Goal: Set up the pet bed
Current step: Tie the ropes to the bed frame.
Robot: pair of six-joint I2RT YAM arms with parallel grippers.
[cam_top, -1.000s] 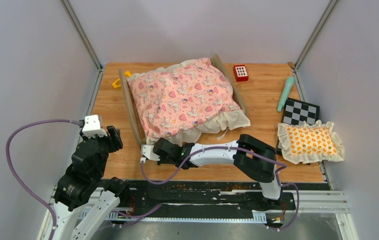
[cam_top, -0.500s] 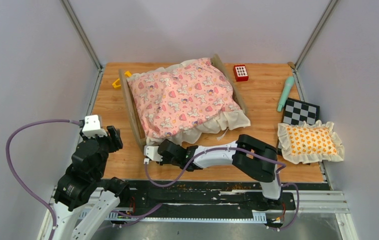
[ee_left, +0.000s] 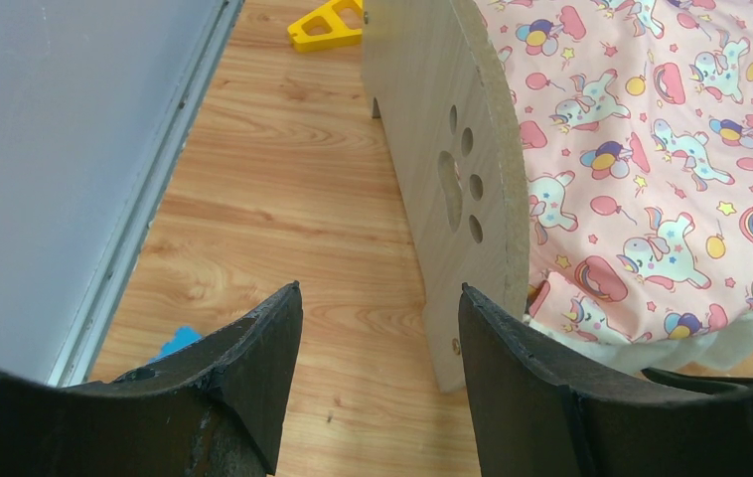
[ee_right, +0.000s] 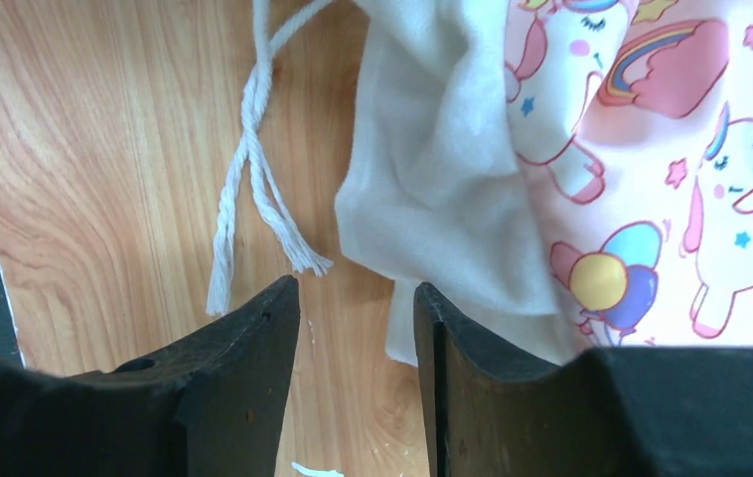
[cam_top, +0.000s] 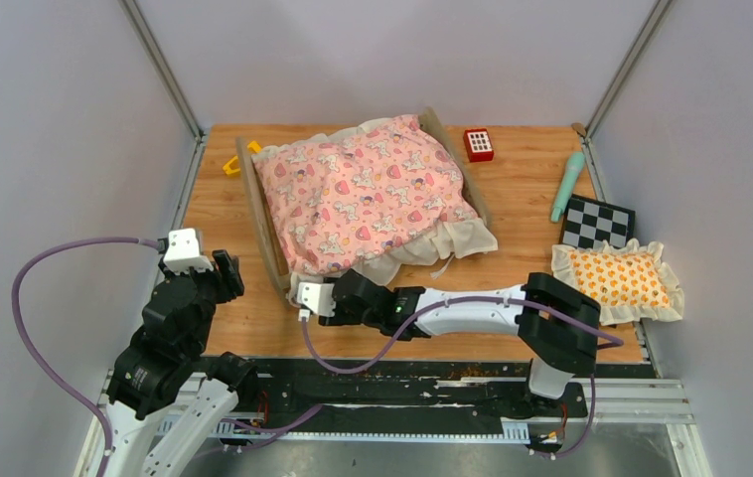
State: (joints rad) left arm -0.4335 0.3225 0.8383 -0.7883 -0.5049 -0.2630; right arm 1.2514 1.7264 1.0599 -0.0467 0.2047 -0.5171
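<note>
Found pet bed [cam_top: 368, 194] at back-centre of tabletop [cam_top: 522, 199], set at an angle: headboard [ee_left: 452, 179] toward the left, footboard [cam_top: 455, 164] toward the right. Saw paw-print cutout in headboard in the left wrist view. Noted pink unicorn quilt [cam_top: 363, 189] spread over the whole frame, with cream ruffle [ee_right: 442, 169] spilling off the near edge onto the wood.

Found left jaws spread wide with nothing between, over near-left of tabletop, pointed toward headboard and apart from it. Found right jaws parted with bare wood showing in the gap, pinching nothing, tips just short of the ruffle at the bed's near-left corner. Spotted loose twisted white cord [ee_right: 253, 169] lying on the tabletop just beside the ruffle.

Logged the rest:
- yellow plastic piece [cam_top: 238, 162] behind headboard
- red block with white buttons [cam_top: 478, 144] just past footboard
- teal stick [cam_top: 567, 186] near right wall
- checkered square [cam_top: 598, 223] just beside the stick's near end
- orange-patterned frilled pillow [cam_top: 616, 280] overlapping the square's near edge, well apart from the bed
</note>
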